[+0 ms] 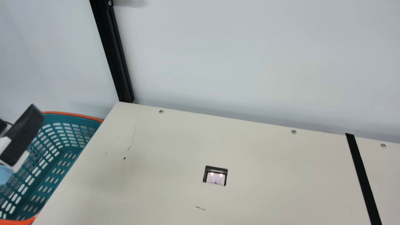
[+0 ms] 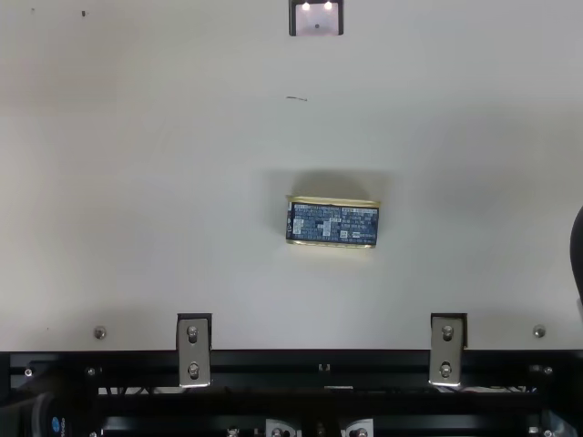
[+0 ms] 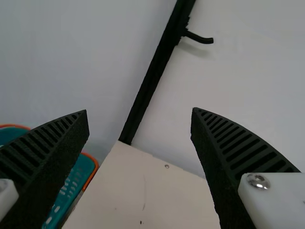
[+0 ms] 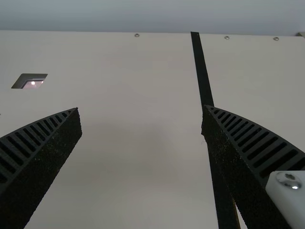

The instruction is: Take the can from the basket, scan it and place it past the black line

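Left wrist view: left tool (image 3: 139, 112) spread wide, nothing between its two ribbed fingers; basket (image 3: 78, 179) partly behind one finger, corner of the desk (image 3: 167, 195) beyond.

Right wrist view: right tool (image 4: 141, 109) likewise wide apart and holding nothing; it faces the desk top, with the black line (image 4: 202, 71) running behind one finger and the scanner window (image 4: 29, 81) well off to the side.

Top view: can (image 2: 332, 224) on the desk, out of the basket, well apart from the scanner and ungripped; flat tin, gold rims, dark blue printed side facing the camera; probably stiff, fairly light to moderate, hard to crush at the rims, though the thin wall between might dent under a hard squeeze; label looks smooth, so slipping or twisting is the likelier trouble; best hold, I judge, a pad on each rimmed face, centred on the length, leaving the printed side free; a grip near one end could let it swing; whether it has been scanned, cannot tell.

Main view: left tool at the edge, over the basket; scanner lit, black line farther right; pick-up from the desk looks the next need, then scan and set-down past the line.
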{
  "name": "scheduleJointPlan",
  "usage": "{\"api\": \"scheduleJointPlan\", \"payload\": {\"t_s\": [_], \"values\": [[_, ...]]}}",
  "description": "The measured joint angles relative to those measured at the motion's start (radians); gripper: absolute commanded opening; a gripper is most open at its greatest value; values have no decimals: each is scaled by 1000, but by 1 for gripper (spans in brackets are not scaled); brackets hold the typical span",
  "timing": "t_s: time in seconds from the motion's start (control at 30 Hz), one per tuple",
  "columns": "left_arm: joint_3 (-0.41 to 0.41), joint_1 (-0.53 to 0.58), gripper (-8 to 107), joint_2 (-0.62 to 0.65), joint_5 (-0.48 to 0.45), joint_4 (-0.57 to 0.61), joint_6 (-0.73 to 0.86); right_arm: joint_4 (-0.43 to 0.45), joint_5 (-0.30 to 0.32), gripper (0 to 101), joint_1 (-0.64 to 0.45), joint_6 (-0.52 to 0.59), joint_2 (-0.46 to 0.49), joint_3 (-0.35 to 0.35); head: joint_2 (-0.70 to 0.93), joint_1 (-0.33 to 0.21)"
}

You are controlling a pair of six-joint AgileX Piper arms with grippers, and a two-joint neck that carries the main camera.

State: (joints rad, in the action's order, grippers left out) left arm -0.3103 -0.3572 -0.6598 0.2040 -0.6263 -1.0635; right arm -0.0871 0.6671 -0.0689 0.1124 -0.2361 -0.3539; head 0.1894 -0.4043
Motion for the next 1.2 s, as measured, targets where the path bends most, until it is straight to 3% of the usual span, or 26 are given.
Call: {"api": "scheduleJointPlan", "payload": {"t_s": [0.3, 0.6, 0.97, 1.2], "values": [[25, 69, 90, 55, -204, 210, 125, 0, 0, 101, 0, 0, 0, 0, 0, 5], [24, 70, 90, 56, -211, 226, 135, 1, -3, 101, 9, -1, -12, -6, 0, 0], [24, 70, 90, 56, -211, 226, 135, 44, -122, 101, 125, 37, -206, -110, 0, 0], [24, 70, 90, 56, -211, 226, 135, 40, -138, 101, 240, 108, -373, -216, 0, 0]]}}
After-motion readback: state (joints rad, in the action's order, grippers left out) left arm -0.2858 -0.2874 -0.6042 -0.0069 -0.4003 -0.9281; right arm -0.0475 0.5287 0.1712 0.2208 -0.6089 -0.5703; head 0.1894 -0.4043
